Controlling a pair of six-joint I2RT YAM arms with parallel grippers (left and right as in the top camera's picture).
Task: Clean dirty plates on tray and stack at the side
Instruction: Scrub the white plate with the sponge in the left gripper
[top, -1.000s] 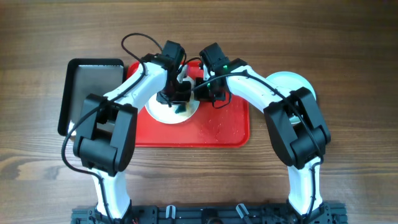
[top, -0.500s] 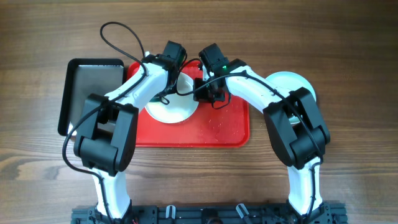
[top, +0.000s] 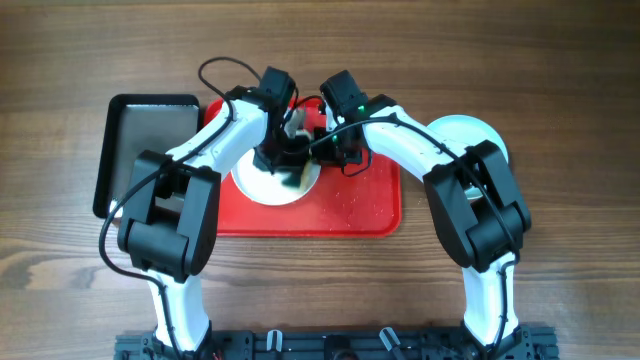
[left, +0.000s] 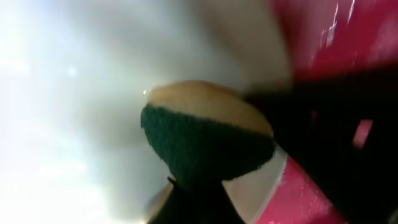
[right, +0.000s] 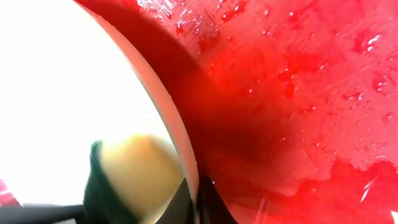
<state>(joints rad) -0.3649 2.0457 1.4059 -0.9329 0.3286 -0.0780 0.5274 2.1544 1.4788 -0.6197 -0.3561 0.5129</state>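
A white plate (top: 256, 184) lies flat on the left half of the wet red tray (top: 350, 207). A pale plate (top: 464, 128) sits just beyond the tray's right end.

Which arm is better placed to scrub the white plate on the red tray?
Left. The left tool holds the sponge against the white plate, while the right tool pinches that plate's rim on the red tray, probably steadying it.

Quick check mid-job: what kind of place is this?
Probably a tabletop dishwashing test setup rather than a real kitchen: a plain wooden table, a wet red tray holding a white plate, and a sponge against that plate.
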